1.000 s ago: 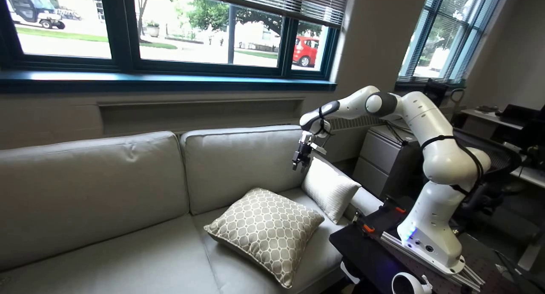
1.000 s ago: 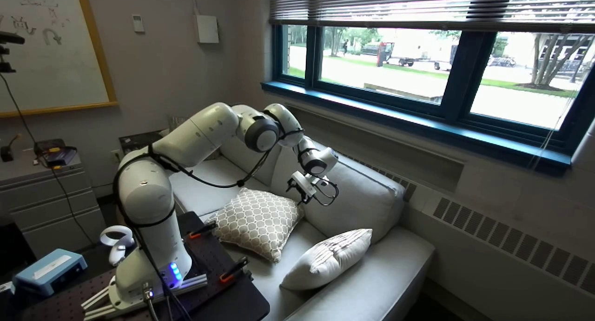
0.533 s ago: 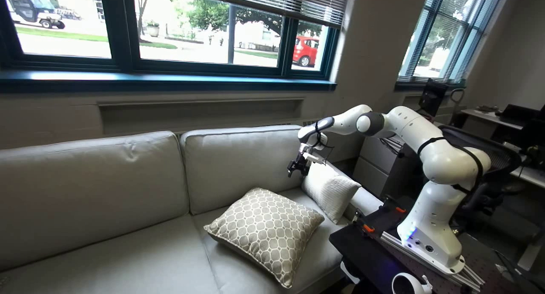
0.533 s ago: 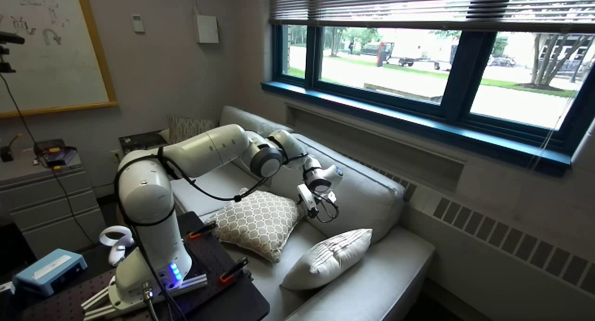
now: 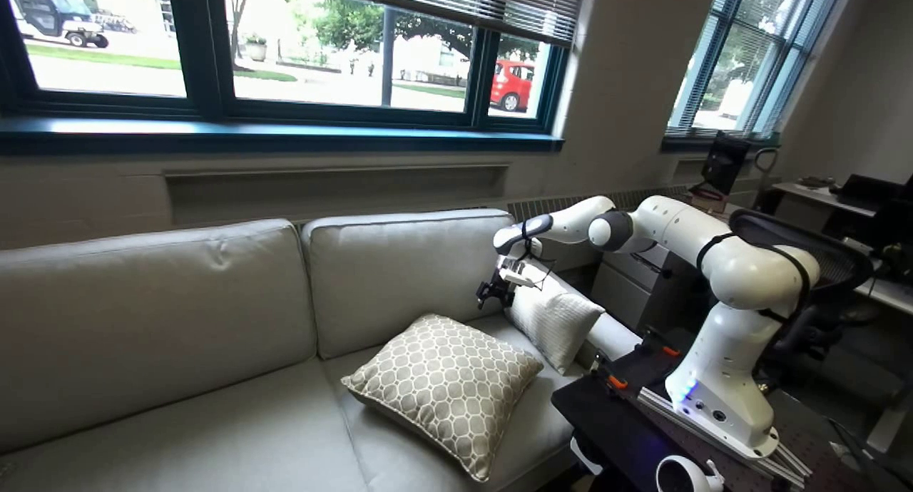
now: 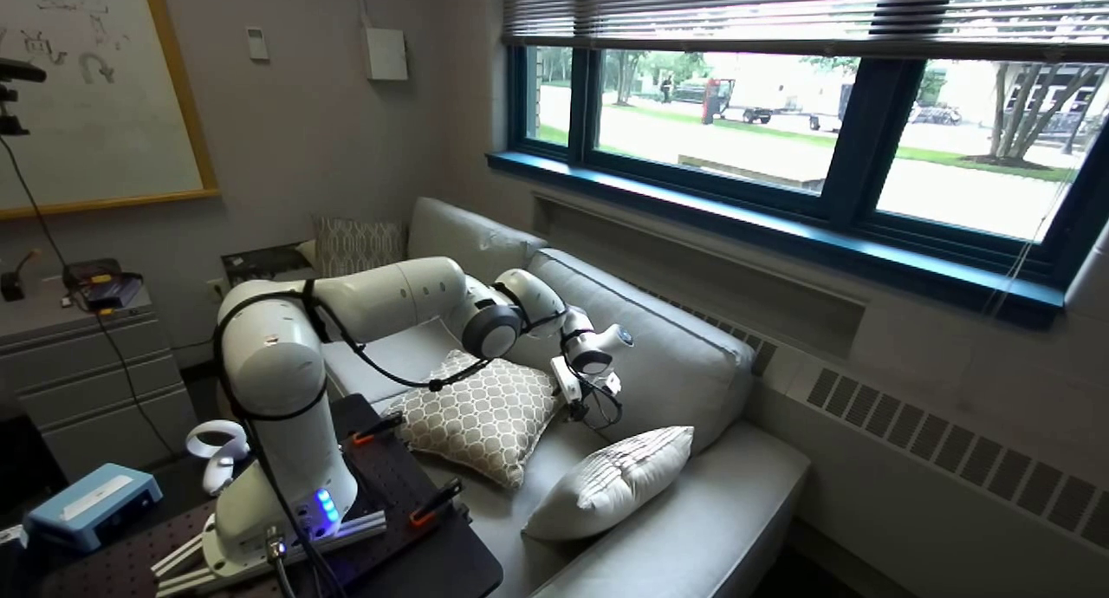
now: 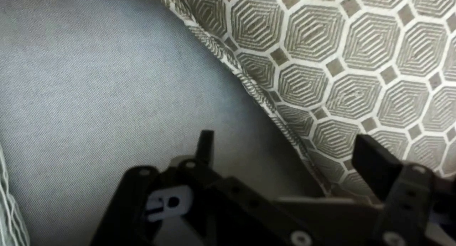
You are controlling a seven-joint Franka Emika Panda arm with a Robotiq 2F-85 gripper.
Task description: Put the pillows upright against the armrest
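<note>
Beige pillow point(image 5: 448, 391) lying on the sofa point(image 5: 178, 424): the tool point(image 7: 286, 146), spread wide and empty, has come down near its far edge, presumably to grip and stand it upright

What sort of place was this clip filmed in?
Probably an office or lab room with a seating corner; the pictures don't settle which. The marked whiteboard and mesh-backed chair suggest a workplace, while the sofa makes the seating corner.
</note>
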